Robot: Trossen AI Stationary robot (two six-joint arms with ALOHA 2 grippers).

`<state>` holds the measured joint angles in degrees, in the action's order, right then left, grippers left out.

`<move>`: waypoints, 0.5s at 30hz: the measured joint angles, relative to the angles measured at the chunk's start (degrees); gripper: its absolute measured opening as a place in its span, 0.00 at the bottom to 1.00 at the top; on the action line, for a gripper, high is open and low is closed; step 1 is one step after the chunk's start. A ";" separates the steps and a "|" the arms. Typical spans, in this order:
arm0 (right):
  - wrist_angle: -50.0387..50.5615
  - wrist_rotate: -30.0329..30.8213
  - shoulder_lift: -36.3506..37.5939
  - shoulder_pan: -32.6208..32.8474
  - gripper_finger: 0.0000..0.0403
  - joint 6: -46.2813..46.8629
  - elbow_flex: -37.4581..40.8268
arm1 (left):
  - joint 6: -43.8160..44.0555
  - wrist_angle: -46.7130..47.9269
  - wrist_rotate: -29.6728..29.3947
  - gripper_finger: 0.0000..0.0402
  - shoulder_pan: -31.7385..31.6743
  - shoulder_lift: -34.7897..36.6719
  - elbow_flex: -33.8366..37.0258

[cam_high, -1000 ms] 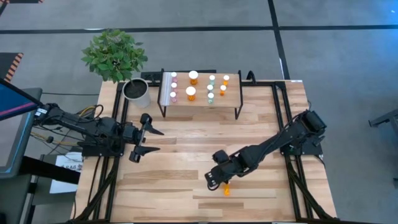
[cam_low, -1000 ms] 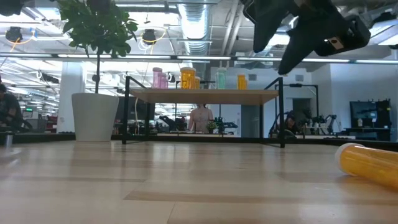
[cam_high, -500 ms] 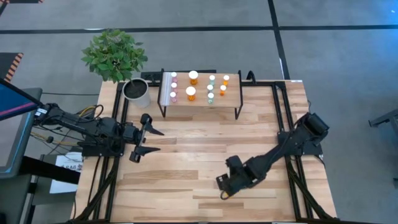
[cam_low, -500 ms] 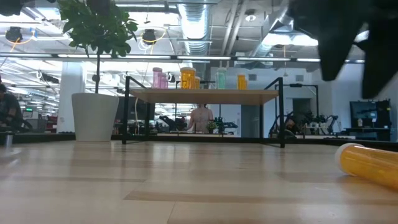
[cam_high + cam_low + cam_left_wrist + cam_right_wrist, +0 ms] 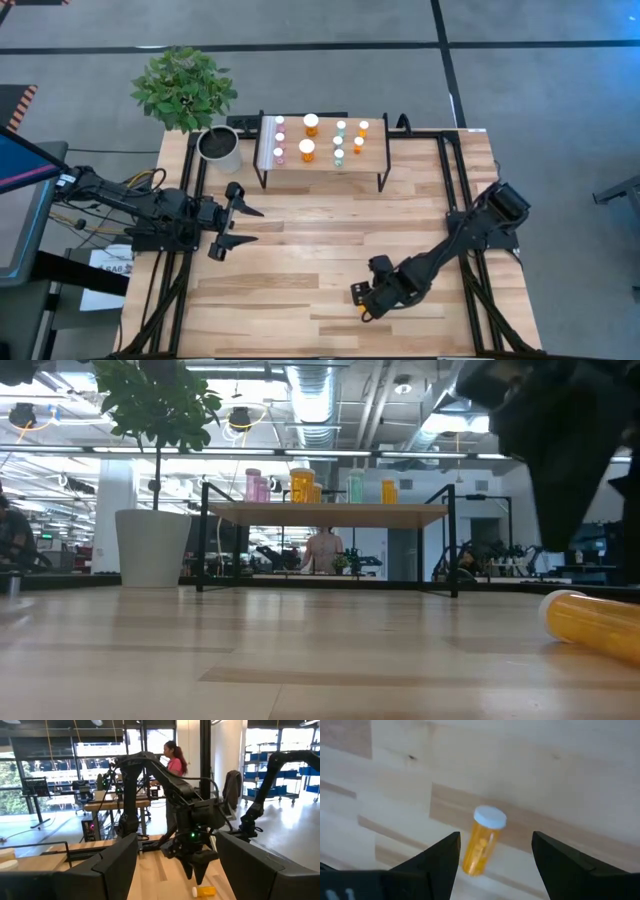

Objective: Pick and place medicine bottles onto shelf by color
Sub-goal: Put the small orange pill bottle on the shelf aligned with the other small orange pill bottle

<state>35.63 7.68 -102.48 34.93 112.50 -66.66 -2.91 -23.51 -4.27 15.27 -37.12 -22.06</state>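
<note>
Bottles mostly sorted already: the shelf (image 5: 370,160) at the far side of the desk (image 5: 300,260) carries ten medicine bottles (image 5: 320,140), all upright, in colour columns. Pink ones (image 5: 279,137) sit by the white strip, two larger orange ones (image 5: 309,138) next, pale green ones (image 5: 339,140) after that, two small orange ones (image 5: 361,136) at the far end. Low view shows the same order along the shelf top.

One left: a small orange bottle (image 5: 482,839) with white cap lies on its side on the desk near the front edge, well apart from the shelf. Right wrist view has it framed between the arm's own two fingers, not touched, cap pointing away from the camera. Left wrist view shows it on the wood just under the right arm's tip.

Right gripper (image 5: 366,303) hangs directly over that bottle, jaws wide, holding nothing. In the high view the gripper covers nearly all of the bottle. Left gripper (image 5: 240,228) waits at the left side of the desk, jaws wide too, empty.

Judgement: task nearly finished. Remaining is one pick of a lying bottle, carry to the shelf, stand it with the small orange group. Risk: round body may roll when the jaws close.
</note>
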 joint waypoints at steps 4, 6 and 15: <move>-1.11 0.13 0.00 -1.10 0.67 -0.27 1.14 | 0.04 0.00 -0.02 0.64 0.00 0.00 0.00; -1.07 0.15 0.00 -1.85 0.67 -0.31 1.57 | 0.05 0.00 -0.02 0.64 0.00 0.00 0.00; -2.90 0.31 -0.82 -4.40 0.67 -3.20 1.55 | -0.07 0.02 -0.02 0.64 0.00 0.00 0.00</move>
<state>32.73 7.99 -103.30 30.53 109.30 -65.11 -2.98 -23.49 -4.29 15.27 -37.12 -22.06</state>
